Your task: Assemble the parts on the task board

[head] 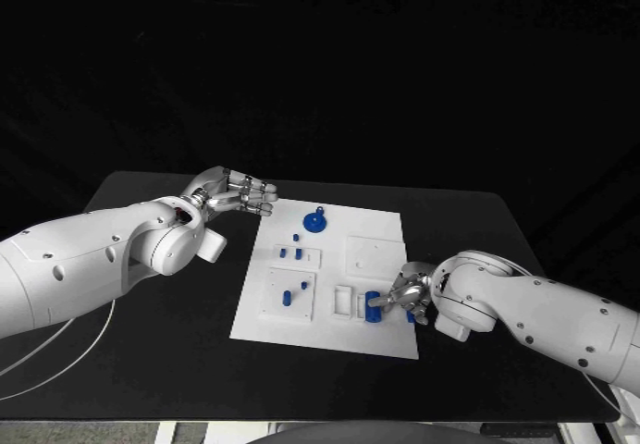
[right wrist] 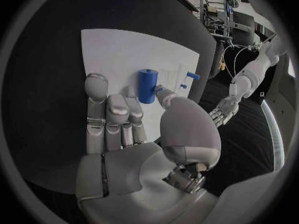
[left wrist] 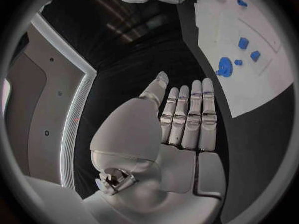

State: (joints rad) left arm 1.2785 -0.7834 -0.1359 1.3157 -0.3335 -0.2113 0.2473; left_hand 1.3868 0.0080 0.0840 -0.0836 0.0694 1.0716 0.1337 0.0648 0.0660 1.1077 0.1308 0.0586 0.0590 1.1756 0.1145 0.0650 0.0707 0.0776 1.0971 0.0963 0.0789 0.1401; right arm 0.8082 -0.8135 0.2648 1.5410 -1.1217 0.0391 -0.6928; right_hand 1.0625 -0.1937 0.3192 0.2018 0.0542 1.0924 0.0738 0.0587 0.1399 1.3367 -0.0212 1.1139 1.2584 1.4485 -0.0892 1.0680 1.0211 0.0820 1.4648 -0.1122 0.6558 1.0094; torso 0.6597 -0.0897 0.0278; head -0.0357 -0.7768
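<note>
Black surface (head: pixel 160 305), white task board (head: pixel 380 227) at centre. Right hand (head: pixel 408 298) at the board's near right edge, fingers (right wrist: pixel 96 92) touching a blue cylinder part (head: pixel 374 307) there. Left hand (head: pixel 238 195) hovers off the far left corner, fingers (left wrist: pixel 193 114) straight, together, holding nothing.

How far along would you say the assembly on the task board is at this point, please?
Early to midway, as far as shows. Several small blue parts already sit on the task board, as does a round blue part. The right hand touches a blue cylinder near the board's edge. The left hand is empty beside the board.
</note>
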